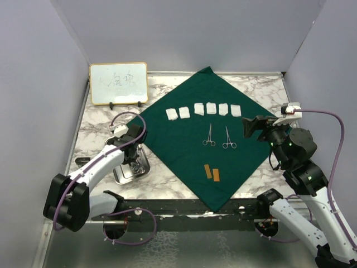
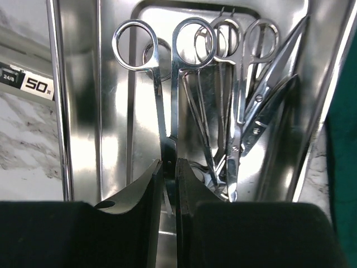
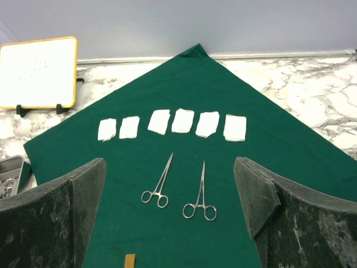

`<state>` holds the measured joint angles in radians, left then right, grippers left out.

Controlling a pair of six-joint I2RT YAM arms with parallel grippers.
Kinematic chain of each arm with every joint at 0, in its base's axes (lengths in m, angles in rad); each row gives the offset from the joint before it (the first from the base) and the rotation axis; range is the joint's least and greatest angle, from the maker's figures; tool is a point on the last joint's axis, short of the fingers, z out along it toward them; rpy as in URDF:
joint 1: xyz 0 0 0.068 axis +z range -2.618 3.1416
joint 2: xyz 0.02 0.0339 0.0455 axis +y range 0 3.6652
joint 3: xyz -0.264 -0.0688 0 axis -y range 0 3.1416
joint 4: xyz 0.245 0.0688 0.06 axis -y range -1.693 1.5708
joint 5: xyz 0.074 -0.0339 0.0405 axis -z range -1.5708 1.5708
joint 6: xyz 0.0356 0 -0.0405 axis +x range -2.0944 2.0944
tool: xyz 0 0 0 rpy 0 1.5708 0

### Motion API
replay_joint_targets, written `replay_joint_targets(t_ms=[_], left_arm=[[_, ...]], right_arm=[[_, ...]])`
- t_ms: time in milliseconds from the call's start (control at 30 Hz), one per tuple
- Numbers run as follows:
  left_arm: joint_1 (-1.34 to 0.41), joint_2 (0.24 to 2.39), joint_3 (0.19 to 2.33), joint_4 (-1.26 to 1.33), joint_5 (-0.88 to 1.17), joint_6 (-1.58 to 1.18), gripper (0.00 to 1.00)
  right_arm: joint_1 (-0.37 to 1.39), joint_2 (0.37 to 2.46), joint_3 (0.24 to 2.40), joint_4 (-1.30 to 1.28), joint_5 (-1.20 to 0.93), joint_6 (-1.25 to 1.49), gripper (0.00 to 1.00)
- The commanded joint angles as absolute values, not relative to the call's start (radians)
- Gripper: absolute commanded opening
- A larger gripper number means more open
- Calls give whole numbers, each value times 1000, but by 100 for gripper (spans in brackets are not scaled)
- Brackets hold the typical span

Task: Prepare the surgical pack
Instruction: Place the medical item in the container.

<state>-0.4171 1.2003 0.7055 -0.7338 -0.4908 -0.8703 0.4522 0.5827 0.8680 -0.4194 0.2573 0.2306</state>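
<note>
We see the left gripper [image 2: 169, 170] in the steel tray [image 2: 83, 111] near the tabletop's [image 1: 103, 120] left edge, jaws clamped on scissors [image 2: 158, 95]. The right gripper [image 3: 169, 178] hovers over the green drape [image 3: 189, 84], jaws apart.

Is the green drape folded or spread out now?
Spread out: the green drape lies flat on the table, with gauze squares and two forceps on top.

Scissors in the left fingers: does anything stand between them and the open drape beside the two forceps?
Only the steel tray's wall on the drape side, over which the scissors must be lifted; other instruments lie close beside them. Beyond it the green drape looks bare up to the forceps.
</note>
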Motion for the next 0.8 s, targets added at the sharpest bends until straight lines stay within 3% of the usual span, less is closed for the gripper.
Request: replay_joint_targets(t_ms=[0, 100, 133, 233, 300, 500, 767], left_arm=[[-399, 1204, 670, -694, -466, -891, 0], [-393, 1219, 660, -668, -437, -861, 2], [-392, 1223, 660, -667, -429, -852, 8], [-391, 1224, 662, -666, -417, -849, 42], [-389, 1222, 672, -670, -412, -844, 49], [-383, 1184, 839, -669, -426, -733, 51], [-442, 1239, 975, -438, -220, -712, 54]], right_arm=[[457, 576, 860, -411, 264, 229, 99], [457, 576, 862, -412, 264, 229, 99], [457, 575, 860, -411, 263, 229, 99], [457, 575, 860, -410, 264, 228, 99], [457, 576, 859, -407, 262, 227, 99], [457, 575, 862, -407, 258, 227, 99], [457, 578, 858, -405, 262, 229, 99]])
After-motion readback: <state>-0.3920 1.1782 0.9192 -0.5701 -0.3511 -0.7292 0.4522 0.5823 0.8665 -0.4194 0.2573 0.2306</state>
